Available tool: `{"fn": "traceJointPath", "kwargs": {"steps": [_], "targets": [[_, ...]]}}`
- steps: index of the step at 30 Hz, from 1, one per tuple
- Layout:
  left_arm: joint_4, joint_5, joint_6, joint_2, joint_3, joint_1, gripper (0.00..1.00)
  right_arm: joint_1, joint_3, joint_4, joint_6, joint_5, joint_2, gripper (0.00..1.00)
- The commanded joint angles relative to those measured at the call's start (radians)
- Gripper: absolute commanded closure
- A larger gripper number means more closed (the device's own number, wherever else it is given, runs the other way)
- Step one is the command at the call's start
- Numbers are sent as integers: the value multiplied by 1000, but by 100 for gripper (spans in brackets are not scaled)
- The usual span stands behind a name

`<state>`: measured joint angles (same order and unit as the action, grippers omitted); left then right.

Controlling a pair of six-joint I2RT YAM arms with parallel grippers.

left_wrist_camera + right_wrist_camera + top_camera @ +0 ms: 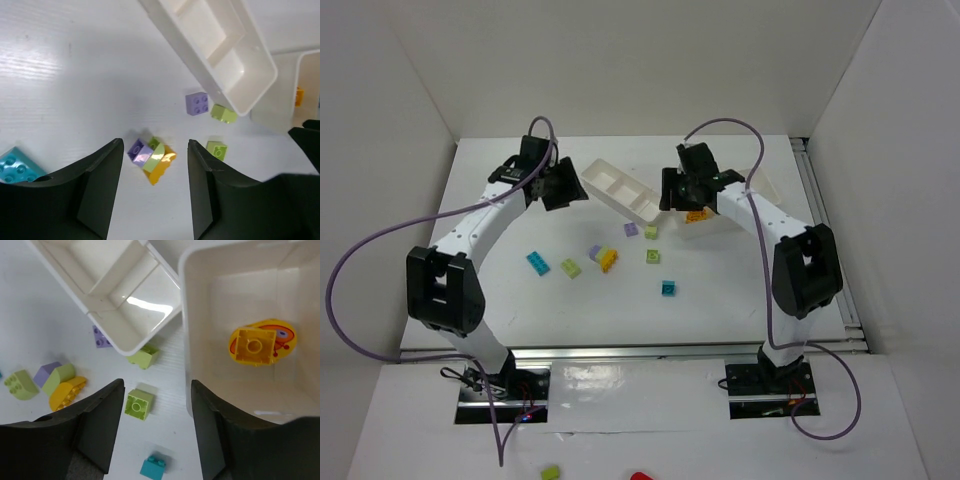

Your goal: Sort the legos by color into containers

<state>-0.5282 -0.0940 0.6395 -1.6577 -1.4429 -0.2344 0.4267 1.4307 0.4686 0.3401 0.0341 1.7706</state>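
**Two open robot grippers hover over loose toy bricks beside two white trays**

On a white table [75, 75], small plastic bricks lie scattered in front of two long white plastic trays divided into compartments. The nearer-left tray [235, 70] sits at an angle and shows no bricks in the compartments in view. The right tray [215, 380] holds a yellow square brick [254, 345] resting on a flat yellow oval piece.

The left gripper [155, 150] hangs above the table with its jaws apart, holding nothing. Below it lies a tight cluster [152, 159] of lavender, lime green and yellow pieces touching one another. The right gripper [156, 390] is also spread and empty, just beside the right tray's wall. A lone lime green square brick [138, 404] lies beneath it, with a cyan brick [152, 467] nearby.

The next step is probably another pick. The lone lime brick looks the easier one: come straight down and close across its flat sides. The cluster calls for more care, since closing around all of it would likely lift mixed colours. It seems safer to approach one outer piece from the edge.
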Motion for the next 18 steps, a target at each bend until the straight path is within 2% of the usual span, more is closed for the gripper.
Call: {"fn": "traceJointPath", "kwargs": {"steps": [1, 4, 8, 10, 11, 14, 18], "targets": [[13, 54, 11, 93, 12, 4, 36, -6, 33, 38, 34, -76, -17, 38], [1, 77, 11, 104, 56, 27, 38, 39, 42, 38, -22, -49, -17, 47], [0, 86, 20, 130, 114, 66, 39, 141, 5, 74, -53, -59, -17, 49], [0, 71, 20, 144, 136, 78, 39, 181, -32, 74, -17, -89, -17, 43], [0, 60, 9, 144, 136, 87, 39, 181, -67, 83, 9, -106, -17, 28], [10, 31, 0, 153, 147, 87, 39, 205, -140, 97, 131, -148, -17, 5], [19, 4, 0, 133, 156, 87, 39, 238, -164, 88, 237, -175, -3, 3]]}}
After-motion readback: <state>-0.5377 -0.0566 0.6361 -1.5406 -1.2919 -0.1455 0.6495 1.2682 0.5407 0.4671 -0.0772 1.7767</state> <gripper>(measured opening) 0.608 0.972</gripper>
